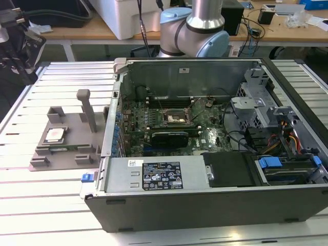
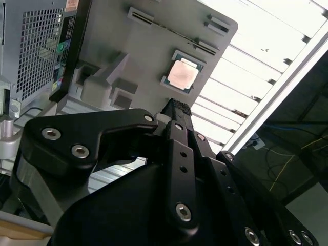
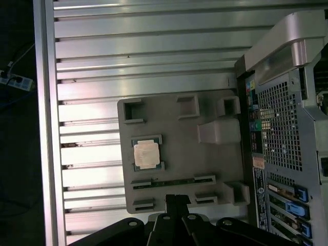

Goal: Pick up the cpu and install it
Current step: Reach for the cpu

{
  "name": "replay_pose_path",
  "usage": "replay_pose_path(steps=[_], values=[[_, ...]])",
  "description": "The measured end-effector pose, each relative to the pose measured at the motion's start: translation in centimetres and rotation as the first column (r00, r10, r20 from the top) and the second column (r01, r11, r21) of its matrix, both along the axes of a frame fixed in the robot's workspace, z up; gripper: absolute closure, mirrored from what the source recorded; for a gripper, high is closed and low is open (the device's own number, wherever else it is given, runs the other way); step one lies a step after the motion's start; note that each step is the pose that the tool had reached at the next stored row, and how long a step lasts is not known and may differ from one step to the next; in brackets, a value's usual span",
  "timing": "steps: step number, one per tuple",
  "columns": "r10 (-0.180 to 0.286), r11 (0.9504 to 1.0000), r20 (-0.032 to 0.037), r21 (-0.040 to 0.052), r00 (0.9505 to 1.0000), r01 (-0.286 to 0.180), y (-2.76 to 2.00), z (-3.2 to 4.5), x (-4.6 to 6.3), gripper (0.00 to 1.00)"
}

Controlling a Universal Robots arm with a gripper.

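- Gripper [image 2: 177, 106]: jaws closed together, nothing held, hovering near one edge of the fixture tray [image 3: 179, 128].
- cpu [image 3: 146, 153]: flat in its tray recess, ahead of the fingertips, apart, untouched.

Slatted aluminium table [image 1: 41, 200], glare on slats; wooden bench [image 1: 82, 32] behind, white box [image 1: 134, 15] on it.

so there's an open PC tower case [image 1: 205, 210] lying sideways on a slatted aluminium table [image 1: 46, 205], green motherboard [image 1: 210, 138] and power supply [image 1: 159, 174] showing, grey plastic fixture tray [image 1: 72, 130] just beside it
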State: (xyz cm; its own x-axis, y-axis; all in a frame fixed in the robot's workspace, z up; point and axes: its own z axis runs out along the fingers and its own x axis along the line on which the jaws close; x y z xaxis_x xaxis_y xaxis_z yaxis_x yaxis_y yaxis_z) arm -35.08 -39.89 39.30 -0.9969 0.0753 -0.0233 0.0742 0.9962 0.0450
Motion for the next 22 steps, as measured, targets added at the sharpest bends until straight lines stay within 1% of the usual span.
replay_pose_path(steps=[4,8,14,22], values=[[0.0,1.0,-0.0001,0.0,1.0,0.0,0.0,0.0,-0.6,0.89],[0.0,1.0,0.0,0.0,1.0,0.0,0.0,-0.02,-1.6,0.89],[0.0,1.0,-0.0001,0.0,1.0,0.0,0.0,-0.03,-2.8,0.89],[0.0,1.0,0.0,0.0,1.0,0.0,0.0,-0.04,-3.7,0.89]])
